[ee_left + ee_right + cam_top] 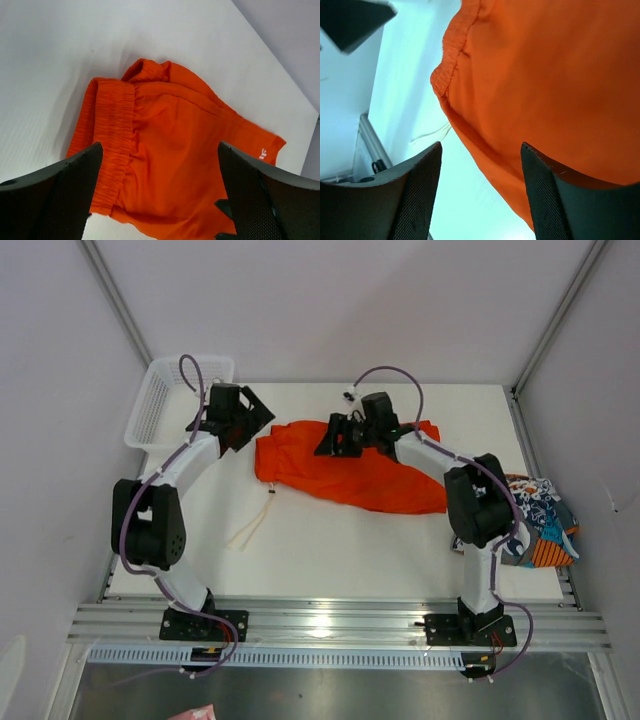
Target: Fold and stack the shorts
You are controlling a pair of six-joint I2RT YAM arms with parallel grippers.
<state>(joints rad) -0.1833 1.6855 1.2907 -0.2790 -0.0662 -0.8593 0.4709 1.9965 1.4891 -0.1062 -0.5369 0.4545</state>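
The plain orange shorts (350, 472) lie spread across the back middle of the table, waistband to the left, their white drawstring (252, 525) trailing toward the front. The printed shorts (540, 520) sit folded at the right edge. My left gripper (252, 420) is open just left of the waistband; in the left wrist view (160, 165) its fingers (55, 195) straddle the orange cloth (170, 145) without gripping it. My right gripper (335, 440) is open over the shorts' upper middle; in the right wrist view (480, 170) the orange hem (540, 90) lies between and beyond its fingers (415, 195).
A white mesh basket (158, 405) stands at the back left corner, beside the left arm. Grey walls and metal frame posts surround the table (340, 560). An aluminium rail (330, 625) runs along the near edge with both arm bases.
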